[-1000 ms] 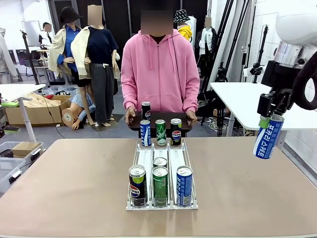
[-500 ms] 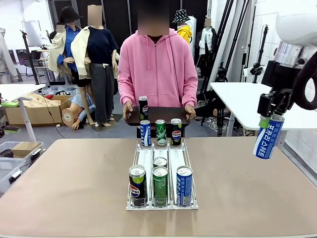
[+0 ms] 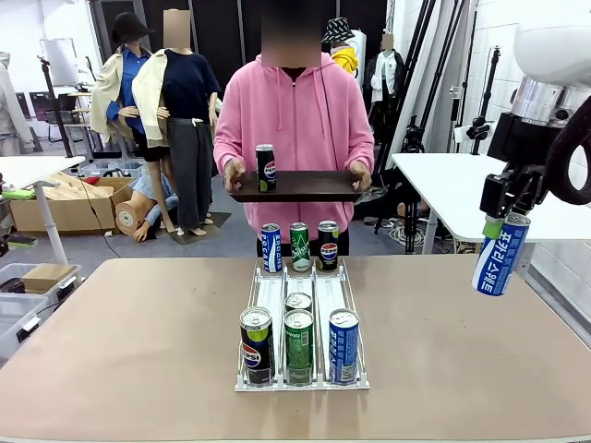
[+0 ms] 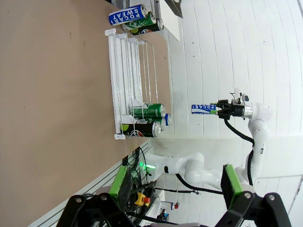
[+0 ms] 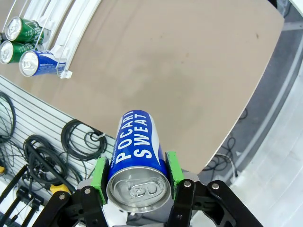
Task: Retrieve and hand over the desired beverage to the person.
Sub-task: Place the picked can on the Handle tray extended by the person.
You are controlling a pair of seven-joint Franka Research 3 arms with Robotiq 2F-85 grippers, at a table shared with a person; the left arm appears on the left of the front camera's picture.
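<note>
At three o'clock of the front view, off the tabletop's [image 3: 138, 323] right edge: blue can [image 3: 500, 254], Pocari Sweat, hanging tilted and airborne, its top clamped between the green pads of the right end effector [image 3: 506, 218]; the right wrist view confirms pads [image 5: 99, 172] pressed on both sides of the can.

Position of can and right arm: unchanged over the last second.

Twelve o'clock, far side: person [image 3: 294, 120] in pink. Dark tray [image 3: 305, 187], carrying one black Pepsi can [image 3: 265, 168], has risen from just above the rack's back row to waist height, held level in both hands.

Meaning: tray reads as offered for delivery; the handover is still to come, across to twelve o'clock.

Centre: white rack [image 3: 301, 305] of cans, undisturbed.

Left end effector [image 4: 174, 189]: fingers apart, empty, idle.
</note>
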